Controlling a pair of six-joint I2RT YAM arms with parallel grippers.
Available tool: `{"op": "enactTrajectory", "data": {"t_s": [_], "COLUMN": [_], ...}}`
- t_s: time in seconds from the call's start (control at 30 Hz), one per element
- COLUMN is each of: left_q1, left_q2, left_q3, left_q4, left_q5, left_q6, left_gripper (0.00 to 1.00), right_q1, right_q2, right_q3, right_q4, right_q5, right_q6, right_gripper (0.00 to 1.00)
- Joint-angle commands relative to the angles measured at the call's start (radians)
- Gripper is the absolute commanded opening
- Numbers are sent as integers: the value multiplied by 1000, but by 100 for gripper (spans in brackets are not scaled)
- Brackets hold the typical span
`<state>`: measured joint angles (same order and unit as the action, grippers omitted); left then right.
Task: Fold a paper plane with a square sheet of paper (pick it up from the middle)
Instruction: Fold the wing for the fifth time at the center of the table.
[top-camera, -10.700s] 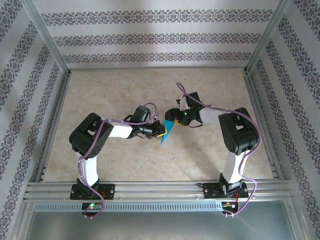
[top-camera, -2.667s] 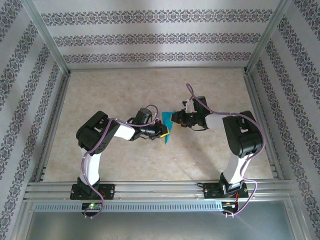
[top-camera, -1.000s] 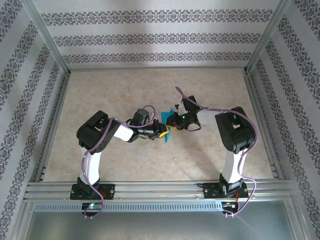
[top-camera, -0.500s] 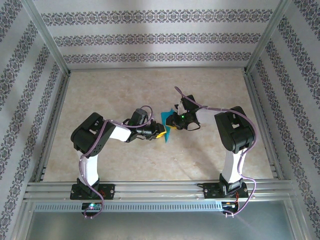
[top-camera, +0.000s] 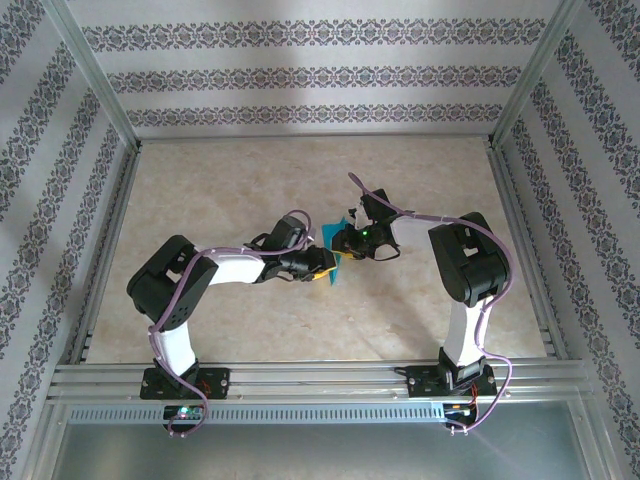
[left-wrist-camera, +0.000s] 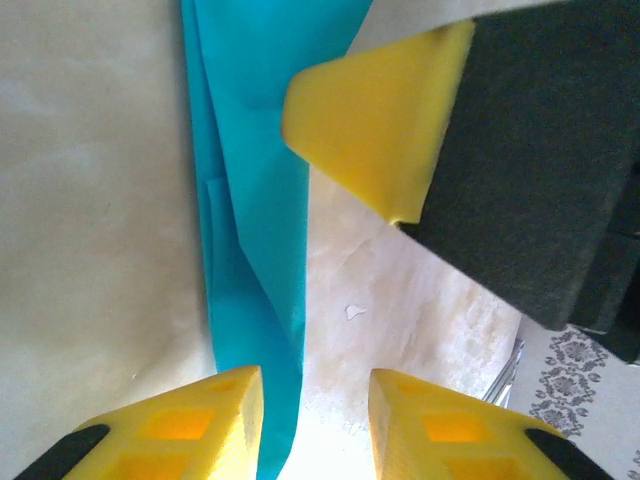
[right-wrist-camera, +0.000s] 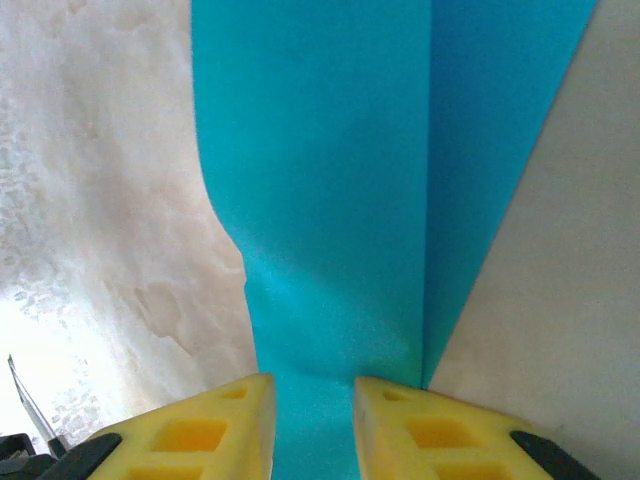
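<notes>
The teal paper (top-camera: 334, 266) is folded into a narrow creased strip and lies on the table between the two grippers. My right gripper (top-camera: 341, 241) is part open over it, and in the right wrist view the paper (right-wrist-camera: 320, 200) fills the gap between the yellow fingers (right-wrist-camera: 312, 425). My left gripper (top-camera: 321, 264) is open. In its wrist view the paper (left-wrist-camera: 250, 200) runs along the inner side of the left finger (left-wrist-camera: 190, 425), with bare table showing between it and the other finger. The right gripper's yellow pad (left-wrist-camera: 370, 120) sits just ahead.
The beige table (top-camera: 230, 190) is ringed by an aluminium frame (top-camera: 300, 375) and patterned walls. Both arms bend inward and meet near the table's middle, their purple cables looping above them.
My left jaws have spread apart and let go of the paper. The left arm's elbow has swung out to the left. The right gripper has closed partway and come down a little.
</notes>
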<state>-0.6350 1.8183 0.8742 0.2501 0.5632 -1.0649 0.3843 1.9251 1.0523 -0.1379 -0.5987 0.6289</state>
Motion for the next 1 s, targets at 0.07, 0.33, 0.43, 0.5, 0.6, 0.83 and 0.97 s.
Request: {"op": "enactTrajectory", "data": {"t_s": [0.07,0.33,0.43,0.5,0.6,0.83,0.97], "left_q1": [-17,-27,-30,-32,-34,-34,-27], "left_q2": [38,69,79,88,100,103,103], "left_q3": [51,92,106,107,108,96,69], "left_q4": [-72,-123,-163,-169,-162,-161,-143], "left_q5": [-8,-9,-20,-22,-10,-17,-19], "left_q6": [49,84,104,108,108,108,98], "left_gripper": [32,26,26,26,26,19,16], "right_q1": [8,8,8,8,8,5,1], "right_q2": [45,48,47,48,49,49,49], "right_q3": [1,3,3,4,4,9,12], "right_q4": [-49,-50,-49,-52,-49,-53,-54], "right_q5": [71,72,73,73,71,68,62], "right_q6": [2,5,6,6,9,12,11], "right_gripper": [31,31,31,31,31,32,34]}}
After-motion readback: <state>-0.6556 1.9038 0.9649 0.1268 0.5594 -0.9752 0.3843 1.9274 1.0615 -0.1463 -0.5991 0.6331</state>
